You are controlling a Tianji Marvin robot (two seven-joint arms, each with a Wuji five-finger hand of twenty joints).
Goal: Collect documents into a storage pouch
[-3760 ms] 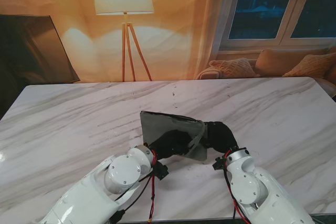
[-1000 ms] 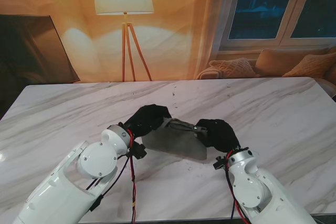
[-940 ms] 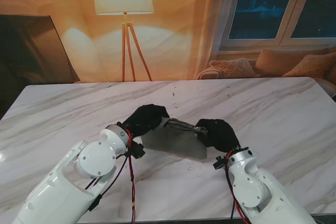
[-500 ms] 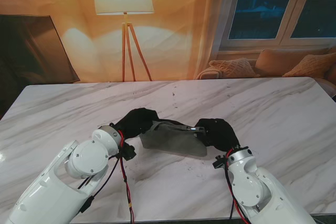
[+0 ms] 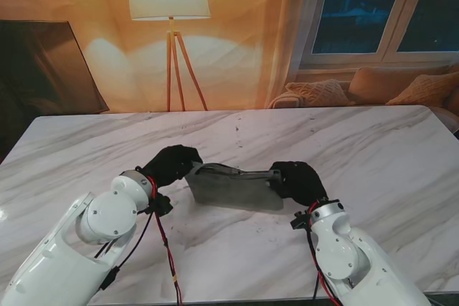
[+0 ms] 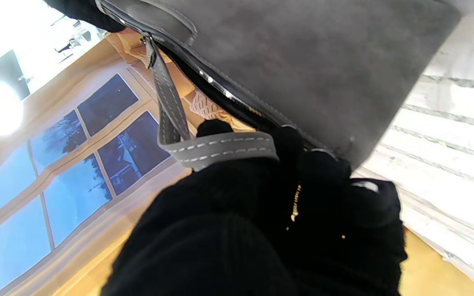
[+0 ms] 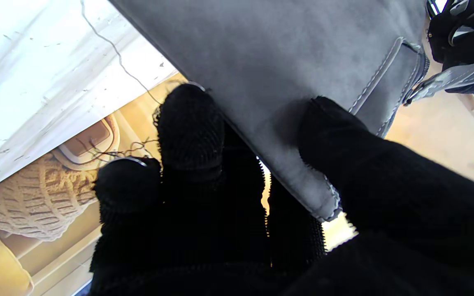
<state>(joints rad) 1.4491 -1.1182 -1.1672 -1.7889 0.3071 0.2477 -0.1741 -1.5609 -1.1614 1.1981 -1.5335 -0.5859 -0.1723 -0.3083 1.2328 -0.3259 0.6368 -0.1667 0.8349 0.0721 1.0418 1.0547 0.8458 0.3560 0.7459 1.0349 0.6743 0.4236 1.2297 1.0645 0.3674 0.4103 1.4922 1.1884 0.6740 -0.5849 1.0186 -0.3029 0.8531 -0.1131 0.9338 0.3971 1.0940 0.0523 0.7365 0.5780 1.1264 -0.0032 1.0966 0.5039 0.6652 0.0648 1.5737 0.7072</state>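
Observation:
The grey suede storage pouch [image 5: 233,190] is held up over the marble table [image 5: 373,148], stretched between my two black-gloved hands. My left hand [image 5: 171,165] holds its left end, part open. In the left wrist view the pouch's stitched grey strap [image 6: 220,148] loops over the gloved fingers [image 6: 286,144] beside the zipper line. My right hand [image 5: 294,180] is shut on the right end. In the right wrist view the thumb [image 7: 335,131] presses one face of the pouch [image 7: 282,61] and the fingers [image 7: 189,123] sit behind it. No documents show in any view.
The marble table's far edge [image 5: 237,110] runs in front of a floor lamp [image 5: 171,34]. A sofa with cushions [image 5: 387,87] stands behind the table's far right corner under a window. Red and black cables [image 5: 163,249] hang from my left wrist over the table.
My left hand has slid left along the pouch's top edge, from its middle to its left end. The pouch has drawn out longer and lower. The right hand has stayed put.

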